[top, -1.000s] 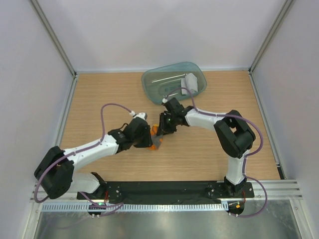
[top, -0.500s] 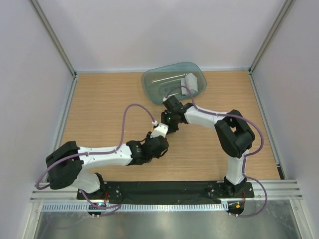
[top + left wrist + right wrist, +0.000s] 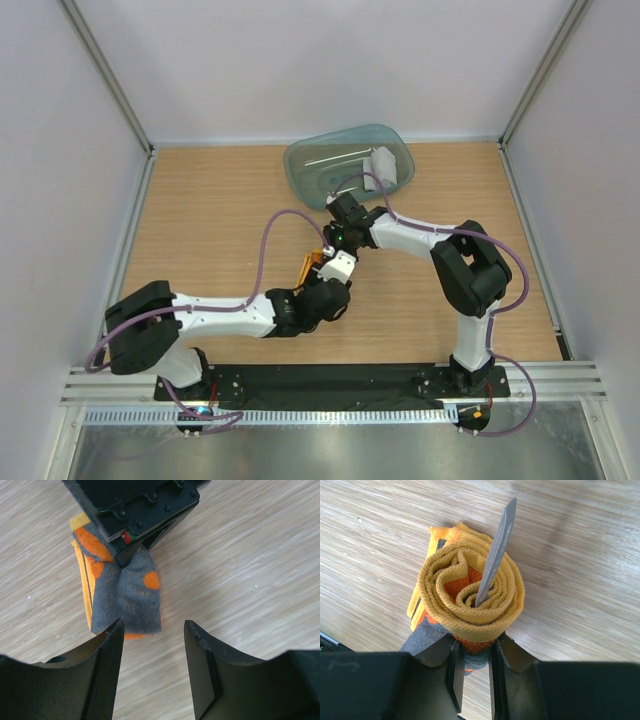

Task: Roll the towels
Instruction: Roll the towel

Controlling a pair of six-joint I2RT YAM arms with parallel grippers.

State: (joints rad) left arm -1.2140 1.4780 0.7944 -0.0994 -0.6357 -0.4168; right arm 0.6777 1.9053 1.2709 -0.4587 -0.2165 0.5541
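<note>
At the middle of the wooden surface (image 3: 200,210), the right fingers (image 3: 473,652) are closed to a narrow gap and pinch the yellow-orange towel (image 3: 470,595) at the lower edge of its roll. The right wrist view looks at the roll end-on: a tight spiral of yellow cloth with orange inside, and a grey flap trailing beside the fingers. A thin grey strip (image 3: 495,555) stands slantwise out of the spiral's centre.

The left fingers (image 3: 152,630) stand well apart and hold nothing. Between the 2 of them shows the free end of the towel, whose grey side with orange spots faces that camera. Whether the left-hand finger touches the cloth's corner I cannot tell. The right arm's black wrist covers the towel's other end.

From above, both wrists crowd over the towel, and the left arm's white camera block (image 3: 340,266) hides most of it; only an orange sliver shows just left of the block. The left forearm lies low near the surface's near edge, with a purple cable (image 3: 270,240) looping above it. The right arm reaches in from the near right corner.

At the far edge, right of the middle, sits a translucent teal tray (image 3: 296,170). A rolled grey towel (image 3: 383,165) lies in its right part, well apart from the fingers.
</note>
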